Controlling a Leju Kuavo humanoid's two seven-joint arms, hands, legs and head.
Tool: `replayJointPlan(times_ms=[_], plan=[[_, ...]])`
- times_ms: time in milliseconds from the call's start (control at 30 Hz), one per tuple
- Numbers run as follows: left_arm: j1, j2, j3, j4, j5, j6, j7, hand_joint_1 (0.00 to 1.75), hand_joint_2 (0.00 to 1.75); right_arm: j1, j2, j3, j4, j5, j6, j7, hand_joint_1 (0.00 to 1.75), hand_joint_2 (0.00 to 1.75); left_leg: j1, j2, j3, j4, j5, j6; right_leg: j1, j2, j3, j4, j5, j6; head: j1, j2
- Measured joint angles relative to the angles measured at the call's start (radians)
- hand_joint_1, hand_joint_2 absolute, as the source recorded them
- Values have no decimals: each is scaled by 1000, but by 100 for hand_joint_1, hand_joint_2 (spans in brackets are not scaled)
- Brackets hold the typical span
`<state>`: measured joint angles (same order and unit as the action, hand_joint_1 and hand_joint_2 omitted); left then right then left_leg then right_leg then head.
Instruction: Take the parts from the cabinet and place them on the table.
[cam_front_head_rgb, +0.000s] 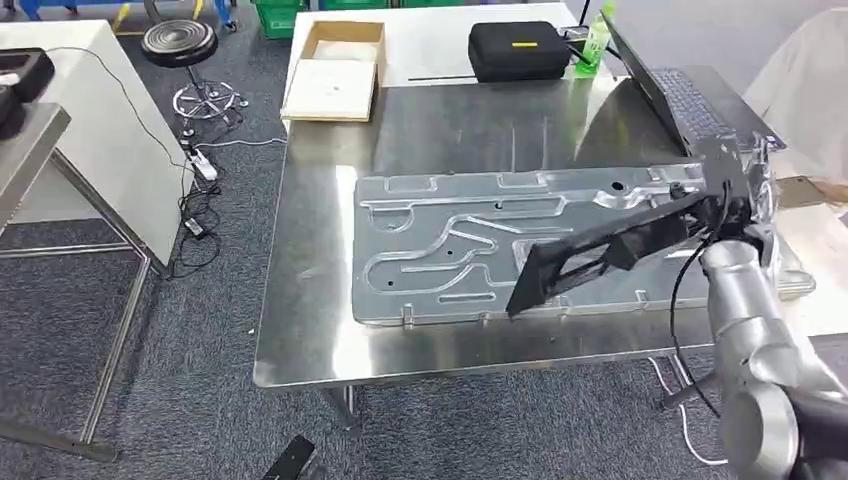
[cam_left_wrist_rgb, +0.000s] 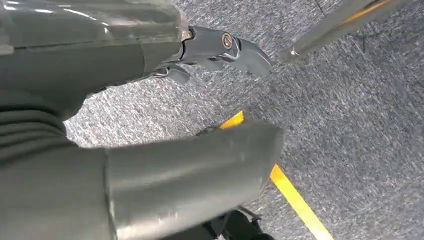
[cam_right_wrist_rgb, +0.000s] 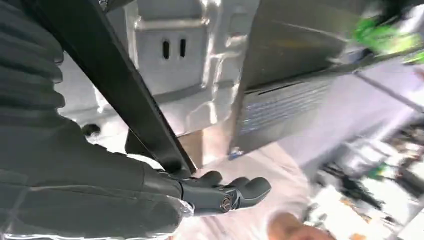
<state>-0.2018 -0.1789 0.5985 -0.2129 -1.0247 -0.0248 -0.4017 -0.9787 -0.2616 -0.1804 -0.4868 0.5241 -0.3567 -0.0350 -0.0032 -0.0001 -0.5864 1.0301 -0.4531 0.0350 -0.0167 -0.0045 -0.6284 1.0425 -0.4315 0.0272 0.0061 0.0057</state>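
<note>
A large stamped silver metal panel (cam_front_head_rgb: 480, 245) lies flat on the steel table (cam_front_head_rgb: 320, 340). Above its right half hangs a long black angular part (cam_front_head_rgb: 600, 250), tilted down toward the table's front. My right hand (cam_front_head_rgb: 735, 195) grips the part's far right end, over the panel's right edge. In the right wrist view the black part (cam_right_wrist_rgb: 125, 85) runs across the palm of that hand (cam_right_wrist_rgb: 220, 195), with the panel (cam_right_wrist_rgb: 185, 60) beyond it. My left hand (cam_left_wrist_rgb: 220, 47) hangs over grey carpet, fingers apart, holding nothing.
At the back of the table stand an open cardboard box (cam_front_head_rgb: 335, 65), a black case (cam_front_head_rgb: 518, 50), a green bottle (cam_front_head_rgb: 597, 40) and an open laptop (cam_front_head_rgb: 680, 95). A stool (cam_front_head_rgb: 180, 45) and cables (cam_front_head_rgb: 200, 190) are on the floor to the left.
</note>
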Motion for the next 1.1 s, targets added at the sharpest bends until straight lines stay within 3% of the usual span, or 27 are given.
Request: replayJointPlan(times_ms=[67,100,133,167,233,267,300,333,400,433,467,500,567,633,667,700,733,767,800,833,867,900,933,967,1000,1100], plan=[[1,1,0,0,1,0,4,0,0,-26,-12,0,27,18,0,51,0,175,6,0,5,-4,1,-9,7,0,4,-2,-1,-10,1,0],[1,2,0,0,1,0,5,0,0,-35,-16,0,39,31,0,68,0,175,1,0,8,-5,-2,-17,0,0,12,-15,5,-19,0,0],[3,4,0,0,1,1,6,0,0,-41,-17,0,47,47,0,90,0,175,8,-2,5,11,-15,-19,-3,-3,21,-28,12,-26,1,0],[3,4,0,0,1,1,7,0,0,-48,-18,0,57,59,0,108,0,175,8,-2,-15,52,-47,-24,-6,-5,24,-34,15,-34,-1,0],[6,5,0,0,1,1,10,0,0,-50,-21,1,71,78,-9,132,0,175,14,-1,-84,201,-121,-35,-6,-7,21,-35,18,-36,-1,0],[9,6,0,0,1,2,11,0,0,-51,-21,4,77,91,-11,144,0,175,18,-1,-111,259,-138,-41,-6,-7,20,-35,18,-36,0,0],[11,6,0,0,1,2,13,0,0,-51,-23,6,86,97,-13,152,0,175,22,-1,-120,278,-133,-45,-7,-7,21,-35,18,-35,-1,0],[13,7,0,0,1,2,13,0,0,-53,-26,7,91,101,-15,155,0,175,26,-1,-109,251,-109,-49,-9,-7,20,-34,19,-32,0,0],[16,9,0,0,1,3,13,0,0,-54,-33,8,96,106,-16,159,0,175,35,-1,-31,96,-27,-57,-16,-7,19,-29,18,-20,0,0],[17,10,0,0,1,3,13,0,0,-55,-35,9,97,108,-16,159,0,175,41,-2,9,19,-2,-61,-17,-7,17,-22,16,-12,0,0],[15,10,0,0,1,3,13,0,0,-56,-38,10,98,108,-17,160,0,175,31,-9,19,3,-18,-60,-12,-6,9,-16,12,-1,-1,0],[16,10,0,0,2,4,13,0,0,-55,-42,11,102,116,-22,165,0,175,33,-10,13,2,-11,-41,-11,-5,8,-15,15,9,3,0],[18,12,0,0,5,6,11,0,0,-50,-50,15,109,139,-50,168,0,175,23,-8,9,3,-8,-26,-18,-3,10,-26,24,22,2,0],[19,13,0,0,10,8,5,0,0,-40,-68,15,115,144,-39,144,0,175,24,-8,10,-12,7,-4,-24,-2,7,-24,20,33,2,0],[20,13,0,0,11,8,4,0,0,-40,-72,15,116,143,-31,138,0,175,23,-7,8,-15,11,2,-24,-2,-6,4,-5,31,2,0],[21,14,0,0,14,8,2,0,0,-40,-80,15,118,138,-18,128,0,175,22,-7,6,-16,13,6,-21,0,-35,66,-46,28,3,0],[24,15,0,0,18,8,-2,0,0,-42,-88,15,120,127,18,109,0,175,19,-6,3,-15,14,8,-16,2,-77,154,-89,26,3,0],[29,17,0,0,19,5,-8,0,0,-44,-96,11,122,115,69,86,0,175,15,-6,1,-15,13,9,-14,3,-111,226,-115,25,2,0],[34,19,0,0,20,3,-13,0,0,-51,-107,4,122,106,126,65,0,175,12,-5,1,-15,13,11,-14,2,-132,269,-119,24,2,0],[40,21,0,0,21,1,-18,0,0,-60,-118,0,122,102,179,53,0,175,10,-5,2,-14,12,12,-13,3,-128,261,-100,21,2,0],[44,24,1,0,21,0,-21,0,0,-69,-129,-2,122,98,211,49,0,175,10,-6,3,-14,11,12,-12,2,-105,217,-67,18,2,0],[46,25,1,0,21,-1,-21,0,0,-76,-137,-6,122,93,225,47,0,0,10,-6,6,-13,8,12,-11,2,-61,129,-19,13,3,0],[46,26,1,0,23,-2,-22,0,0,-81,-139,-7,122,93,239,44,0,0,10,-7,7,-11,6,9,-12,-1,-22,51,17,11,2,0],[46,26,1,0,27,-3,-24,0,0,-89,-141,-7,123,94,258,40,0,0,4,-7,4,-8,3,4,-9,-5,-7,11,11,10,3,0],[46,27,1,0,30,-5,-26,0,0,-98,-144,-8,122,97,275,32,0,175,0,-9,-2,-3,1,0,-5,0,-1,-8,3,5,2,0],[53,29,1,0,34,-5,-30,0,0,-112,-162,-7,119,123,280,25,0,175,-1,-8,-2,-7,1,-7,-7,1,-6,-3,2,-5,2,0]])
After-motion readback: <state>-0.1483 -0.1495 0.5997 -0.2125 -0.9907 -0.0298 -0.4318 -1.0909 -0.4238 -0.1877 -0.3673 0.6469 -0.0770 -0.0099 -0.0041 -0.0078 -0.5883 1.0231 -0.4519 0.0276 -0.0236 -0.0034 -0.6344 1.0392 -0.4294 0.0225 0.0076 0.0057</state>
